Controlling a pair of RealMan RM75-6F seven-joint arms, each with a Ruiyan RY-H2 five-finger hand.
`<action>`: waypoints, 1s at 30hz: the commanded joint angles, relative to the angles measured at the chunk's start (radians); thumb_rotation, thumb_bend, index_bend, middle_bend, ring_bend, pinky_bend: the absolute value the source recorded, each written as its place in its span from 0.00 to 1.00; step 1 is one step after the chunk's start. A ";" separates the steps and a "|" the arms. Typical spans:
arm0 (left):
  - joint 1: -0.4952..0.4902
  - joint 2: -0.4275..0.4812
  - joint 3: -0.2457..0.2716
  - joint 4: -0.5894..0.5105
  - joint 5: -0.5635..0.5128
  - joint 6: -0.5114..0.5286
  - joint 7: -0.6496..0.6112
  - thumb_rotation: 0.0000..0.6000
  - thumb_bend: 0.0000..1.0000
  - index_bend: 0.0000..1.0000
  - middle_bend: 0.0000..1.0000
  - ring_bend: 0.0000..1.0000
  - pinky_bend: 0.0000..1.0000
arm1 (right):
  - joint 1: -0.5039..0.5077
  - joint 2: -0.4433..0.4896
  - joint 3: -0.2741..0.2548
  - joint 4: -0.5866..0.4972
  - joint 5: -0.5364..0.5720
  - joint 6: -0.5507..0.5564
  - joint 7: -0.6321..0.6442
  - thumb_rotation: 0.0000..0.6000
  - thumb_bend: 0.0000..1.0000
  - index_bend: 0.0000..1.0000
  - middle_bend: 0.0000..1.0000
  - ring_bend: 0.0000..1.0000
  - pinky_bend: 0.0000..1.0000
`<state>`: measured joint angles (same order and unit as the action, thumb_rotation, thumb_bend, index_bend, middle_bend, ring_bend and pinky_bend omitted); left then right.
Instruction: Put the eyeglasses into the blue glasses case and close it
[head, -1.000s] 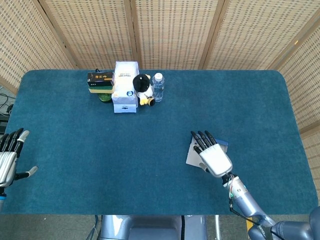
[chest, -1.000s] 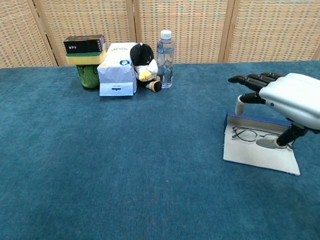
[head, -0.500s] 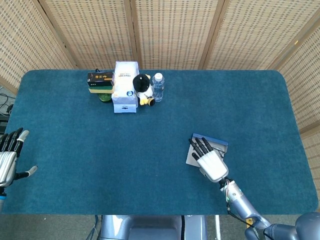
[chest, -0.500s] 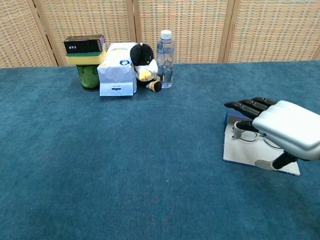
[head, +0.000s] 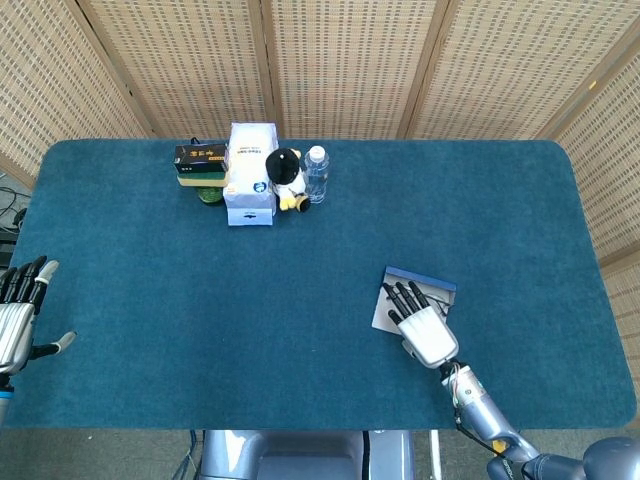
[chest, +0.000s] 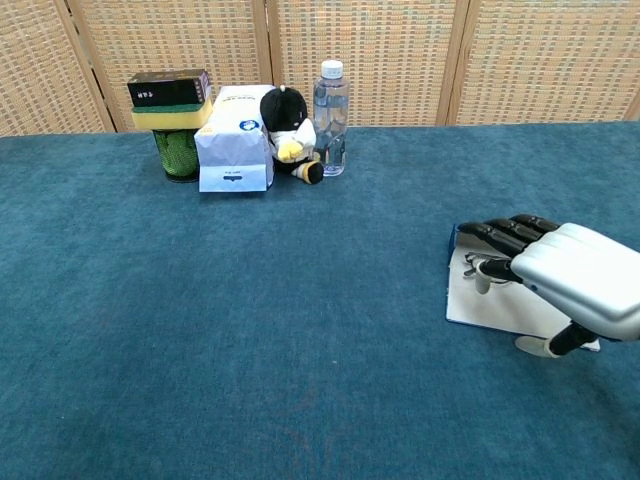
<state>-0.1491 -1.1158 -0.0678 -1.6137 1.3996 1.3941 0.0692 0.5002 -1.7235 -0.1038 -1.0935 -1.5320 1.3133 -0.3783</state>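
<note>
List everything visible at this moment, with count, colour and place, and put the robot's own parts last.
Glasses case: one, blue with a pale lining, lying open on the table's right side.
Eyeglasses: one pair, thin dark frame, on the case lining, mostly hidden under the right hand.
Tissue box: one, white and blue, far left.
Plush toy: one, black, white and yellow, leaning by the tissue box.
Water bottle: one, clear with a white cap, upright right of the toy.
Green cup: one, left of the tissue box, under a yellow sponge and a dark box.
Table: one, blue cloth.
Left hand: open, at the table's left edge.
Right hand: over the case, fingers on the eyeglasses; grip unclear.
</note>
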 joint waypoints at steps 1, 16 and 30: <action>-0.001 0.000 0.000 0.000 0.000 -0.001 0.001 1.00 0.00 0.00 0.00 0.00 0.00 | -0.005 -0.003 0.004 0.008 -0.006 -0.004 0.004 1.00 0.26 0.35 0.00 0.00 0.09; -0.002 -0.004 0.001 -0.001 -0.001 -0.002 0.009 1.00 0.00 0.00 0.00 0.00 0.00 | -0.026 -0.017 0.034 0.049 -0.032 -0.031 0.014 1.00 0.37 0.35 0.00 0.00 0.09; -0.003 -0.006 0.000 -0.003 -0.002 -0.003 0.014 1.00 0.00 0.00 0.00 0.00 0.00 | -0.033 -0.018 0.064 0.066 -0.046 -0.033 0.023 1.00 0.53 0.35 0.00 0.00 0.09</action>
<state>-0.1523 -1.1214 -0.0675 -1.6166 1.3976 1.3913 0.0833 0.4671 -1.7420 -0.0406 -1.0287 -1.5775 1.2806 -0.3551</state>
